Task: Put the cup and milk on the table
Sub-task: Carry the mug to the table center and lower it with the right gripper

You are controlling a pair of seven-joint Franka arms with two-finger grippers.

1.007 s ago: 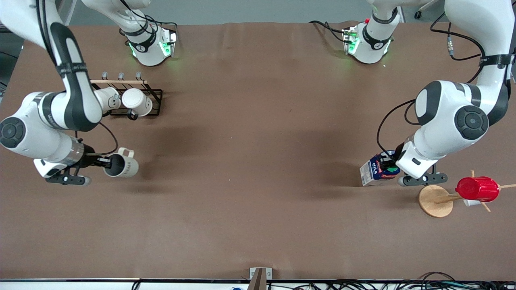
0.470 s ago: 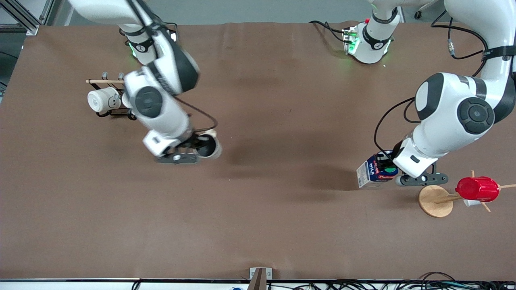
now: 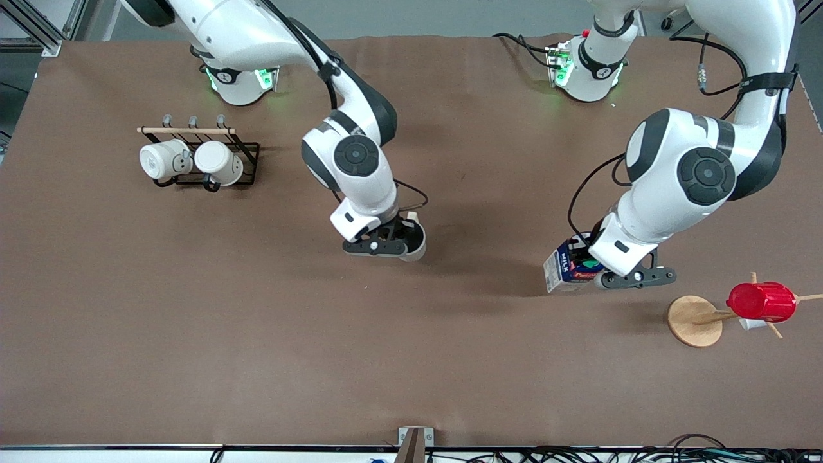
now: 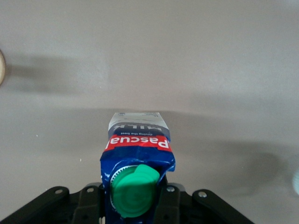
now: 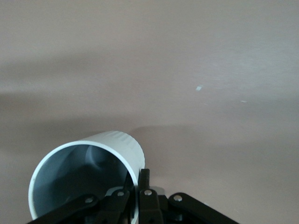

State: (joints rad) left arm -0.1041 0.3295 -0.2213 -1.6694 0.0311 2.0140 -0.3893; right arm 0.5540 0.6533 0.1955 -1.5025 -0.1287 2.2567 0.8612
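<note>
Tabletop (image 3: 450, 360): big, flat and brown, with lots of bare room in the middle.

Right tool (image 3: 404, 243): it hangs over the middle of the tabletop. Its fingers (image 5: 144, 186) pinch the rim of the cup, one inside and one outside.

Cup (image 3: 415, 244): a pale mug, dark inside, held up in the air. In the right wrist view the cup (image 5: 88, 175) hangs tilted, with its open mouth turned toward the camera and bare brown tabletop under it.

Left tool (image 3: 588, 269): it hangs over the tabletop toward the left arm's end. It is closed tight on the top of the milk carton.

Milk carton (image 3: 567, 269): blue and white with a red label. In the left wrist view the milk carton (image 4: 138, 163) shows its green cap (image 4: 135, 191) by the tool, and its long side runs away from the tool, down toward the tabletop. It looks a bit tipped.

What matters next: I think both things must go down, and the tabletop is right below each one. The cup should keep its bottom facing down. The carton should stand straight so it does not fall over.

Space between: the cup and the carton are well apart, so the arms should not bump.

Other things: two white mugs (image 3: 193, 161) lie on a black wire rack (image 3: 247, 161) toward the right arm's end. A red cup (image 3: 762, 302) sits on a wooden stand (image 3: 694, 321) near the carton. I think the carton should keep away from that stand.
</note>
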